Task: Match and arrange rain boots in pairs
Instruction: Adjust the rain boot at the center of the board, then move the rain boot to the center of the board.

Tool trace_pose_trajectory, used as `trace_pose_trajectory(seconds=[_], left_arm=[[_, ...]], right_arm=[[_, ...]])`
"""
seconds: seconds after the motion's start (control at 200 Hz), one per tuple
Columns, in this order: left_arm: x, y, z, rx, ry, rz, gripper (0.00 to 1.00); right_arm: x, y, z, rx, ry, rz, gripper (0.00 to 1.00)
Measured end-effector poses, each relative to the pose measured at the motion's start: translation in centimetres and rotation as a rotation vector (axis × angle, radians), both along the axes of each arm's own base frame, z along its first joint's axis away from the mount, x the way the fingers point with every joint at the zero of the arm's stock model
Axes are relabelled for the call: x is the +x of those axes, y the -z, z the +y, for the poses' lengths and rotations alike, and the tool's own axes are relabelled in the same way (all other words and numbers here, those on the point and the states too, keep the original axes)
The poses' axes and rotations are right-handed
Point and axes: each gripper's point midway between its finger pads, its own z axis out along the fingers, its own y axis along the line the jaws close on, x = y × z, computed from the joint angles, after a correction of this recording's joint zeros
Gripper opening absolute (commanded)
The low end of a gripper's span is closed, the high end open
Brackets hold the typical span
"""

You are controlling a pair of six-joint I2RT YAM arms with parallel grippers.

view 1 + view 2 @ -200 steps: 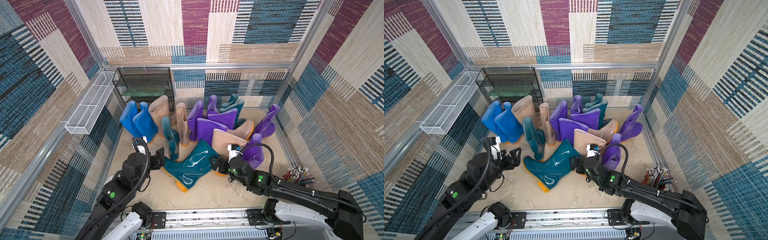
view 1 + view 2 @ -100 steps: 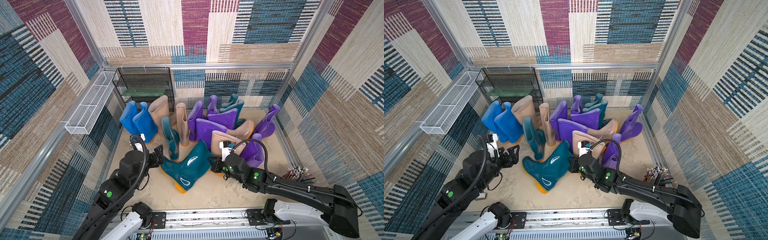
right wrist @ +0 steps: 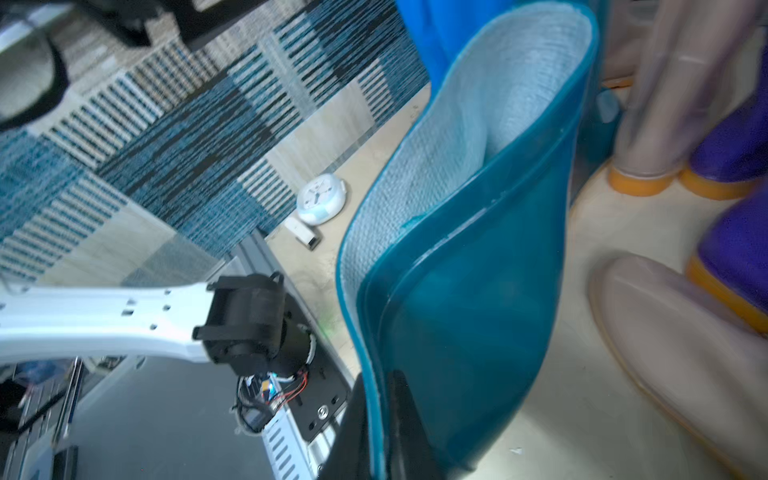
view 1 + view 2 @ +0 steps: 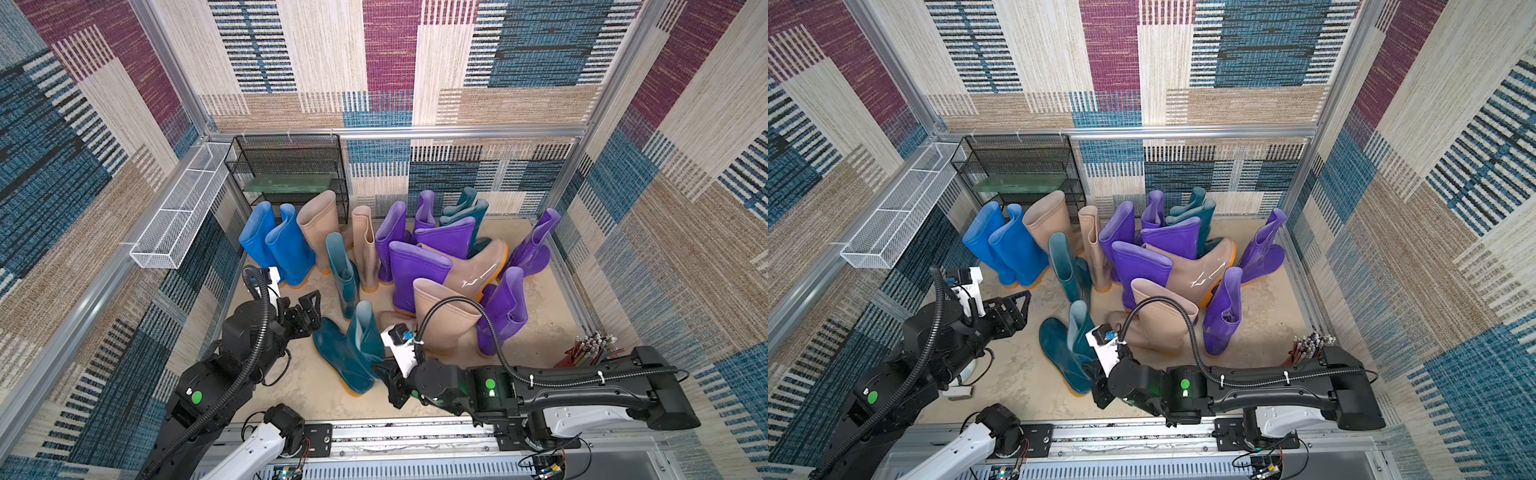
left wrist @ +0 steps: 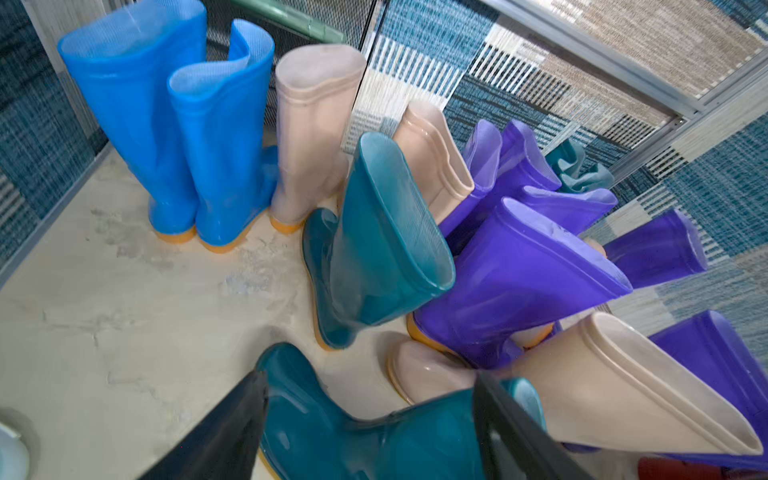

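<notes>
In both top views my right gripper is shut on the rim of a dark teal rain boot with an orange sole, holding it near the front of the floor. The right wrist view shows the fingers pinching the shaft wall of that teal boot. My left gripper hangs open just left of the boot's toe. Its two fingers frame the teal boot in the left wrist view. A second teal boot stands behind. Blue, beige and purple boots crowd the back.
A black wire rack stands at the back left and a white wire basket hangs on the left wall. A bundle of pencils lies at the right. A small white clock lies on the floor at the front left.
My right gripper has drawn the teal boot from lying on its side to nearly upright, shifting it left and toward the front. My left gripper has drifted slightly back, still open.
</notes>
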Motion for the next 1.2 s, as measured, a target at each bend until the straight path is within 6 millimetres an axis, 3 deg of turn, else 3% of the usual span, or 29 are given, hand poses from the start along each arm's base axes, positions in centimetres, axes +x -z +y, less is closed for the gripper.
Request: trace_pose_trajectory(seconds=[0.125,0.145,0.19,0.21,0.411,0.571,0.701,0.796,1.007,1.087,1.202], left_arm=[[-0.8,0.6,0.0,-0.037,0.003,0.052,0.78],[-1.0,0.7,0.0,-0.043,-0.002,0.060,0.78],[-1.3,1.0,-0.1,-0.055,0.006,0.081,0.78],[-1.5,1.0,-0.1,-0.064,0.008,0.089,0.78],[-2.6,1.0,0.1,-0.111,0.001,0.135,0.74],[-3.5,0.1,0.2,-0.160,-0.001,0.154,0.73],[-3.8,0.4,-0.8,-0.204,0.025,0.207,0.63],[-3.6,1.9,-2.0,-0.245,0.033,0.288,0.58],[-4.4,3.1,-1.9,-0.386,-0.050,0.366,0.64],[-4.3,3.5,-2.0,-0.427,-0.087,0.400,0.66],[-4.2,3.8,-2.5,-0.484,-0.122,0.442,0.68]], right_arm=[[-1.2,0.0,2.0,-0.021,-0.052,-0.035,0.24],[-1.3,0.0,2.2,-0.024,-0.057,-0.041,0.30],[-1.7,-0.1,2.8,-0.027,-0.072,-0.047,0.58],[-2.0,-0.2,3.1,-0.027,-0.089,-0.048,0.64],[-2.9,-2.4,4.1,-0.001,-0.138,-0.077,0.82],[-2.7,-4.7,3.2,0.028,-0.129,-0.103,0.89],[-1.7,-6.9,1.1,0.043,-0.080,-0.136,0.97],[0.5,-8.4,-1.3,0.041,0.011,-0.184,0.99],[8.8,-9.1,-8.6,-0.017,0.298,-0.223,0.96],[10.4,-9.5,-11.1,-0.007,0.358,-0.232,0.95],[11.5,-9.4,-12.6,0.005,0.374,-0.228,0.95]])
